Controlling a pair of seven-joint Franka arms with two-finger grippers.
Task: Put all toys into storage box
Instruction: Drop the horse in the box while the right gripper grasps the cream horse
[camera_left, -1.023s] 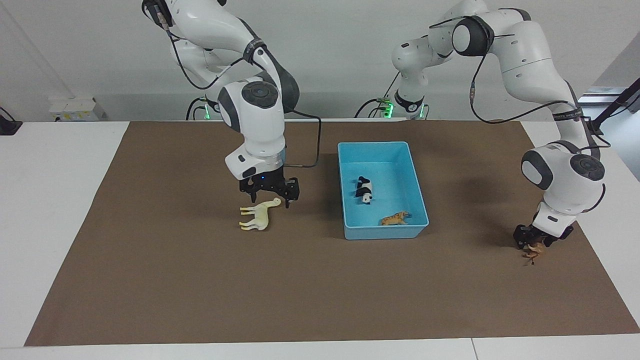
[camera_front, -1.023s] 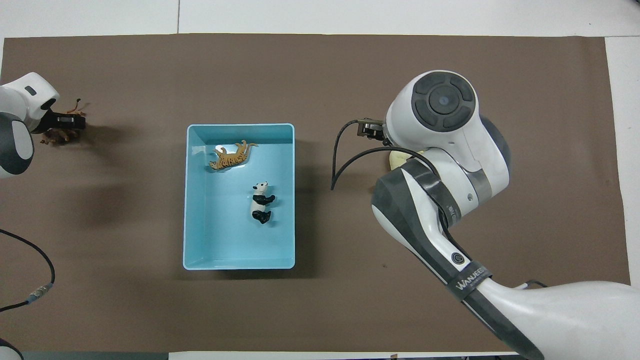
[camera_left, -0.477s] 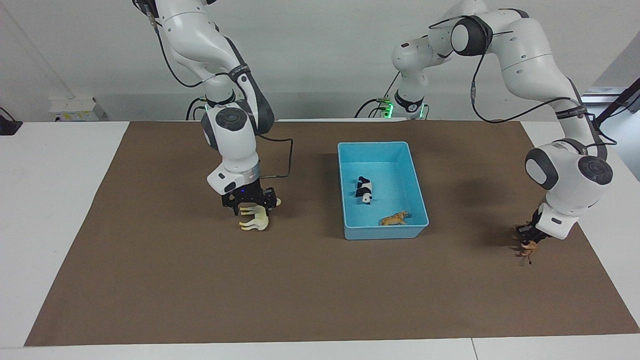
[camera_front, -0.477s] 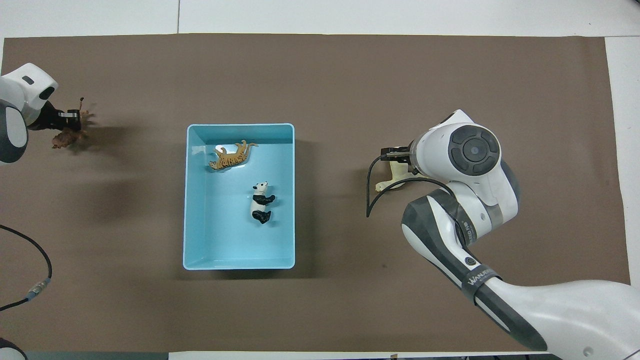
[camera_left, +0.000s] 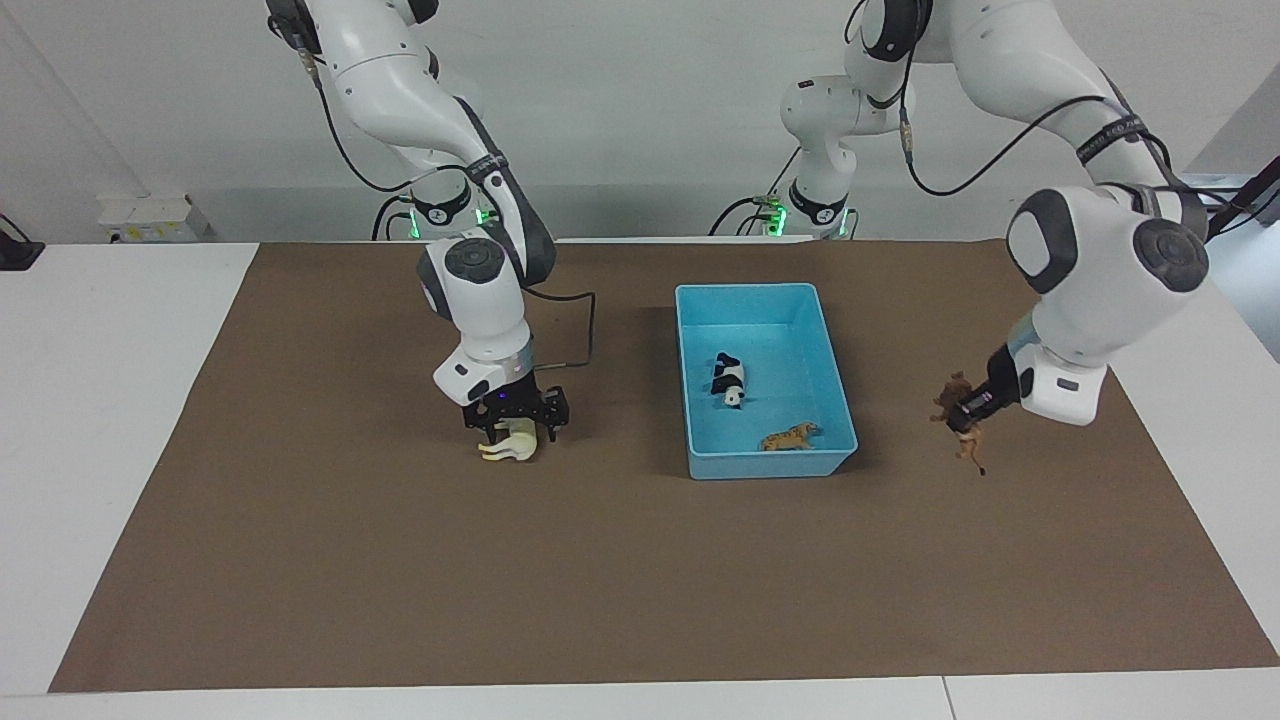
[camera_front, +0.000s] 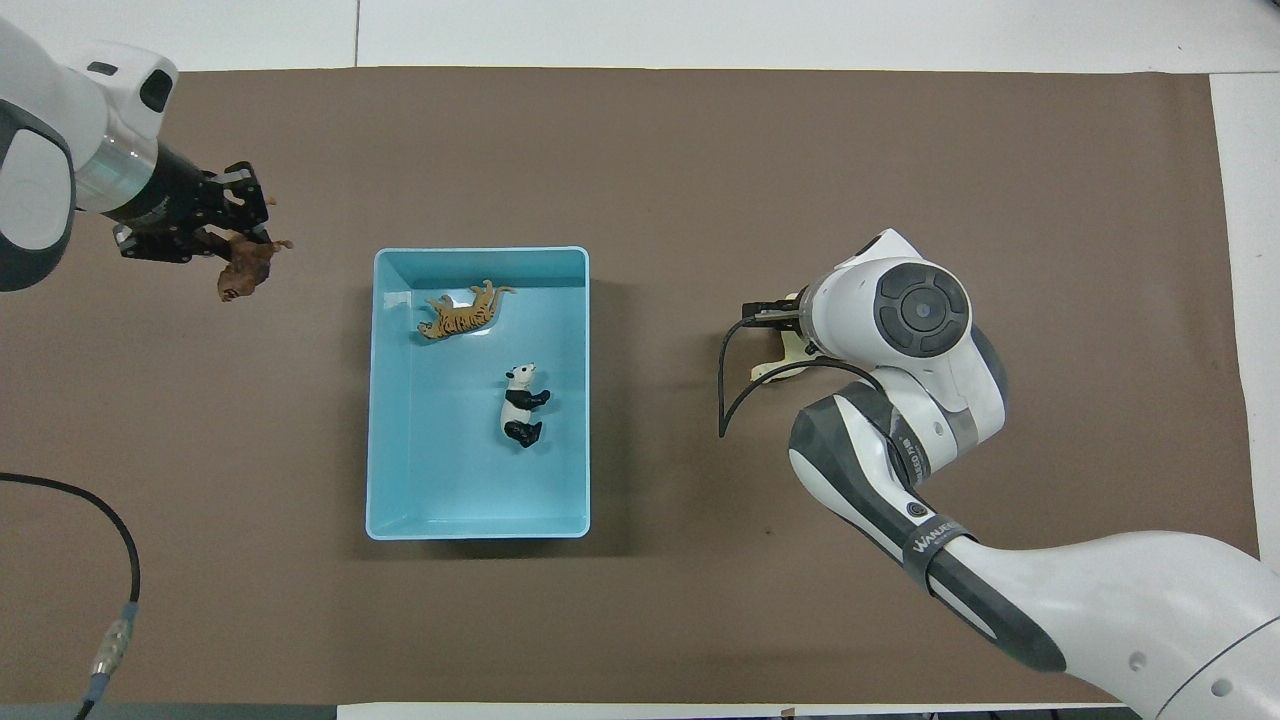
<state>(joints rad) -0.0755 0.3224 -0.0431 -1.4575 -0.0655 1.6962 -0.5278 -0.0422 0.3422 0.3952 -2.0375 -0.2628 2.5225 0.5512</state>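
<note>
A brown paper mat (camera_left: 640, 560) covers a white table set against a pale wall, and the light blue rectangular plastic storage box (camera_left: 845, 405) sits just right of centre in the facing view, its long axis running toward and away from the robots. Inside it lie two toys: the black-and-white panda figurine (camera_left: 729, 379) near the middle and the orange striped tiger figurine (camera_left: 789, 437) at the end farther from the robots. At the right of the facing view, the left gripper (camera_left: 968, 411) hangs in the air over the mat, its fingers closed on the small brown animal figurine (camera_left: 958, 409), which dangles clear of the surface beside the box toward the left arm's end of the table. The box lies to this gripper's side toward the table's middle, so a short sideways carry over the near wall looks like what the drop calls for. At centre-left of the facing view, the right gripper (camera_left: 517, 424) is down at the mat with its fingers straddling the cream-white horse figurine (camera_left: 510, 445), which lies on its side beside the box toward the right arm's end; whether the fingers have closed on it I cannot tell. That horse is well within the right arm's reach only.
</note>
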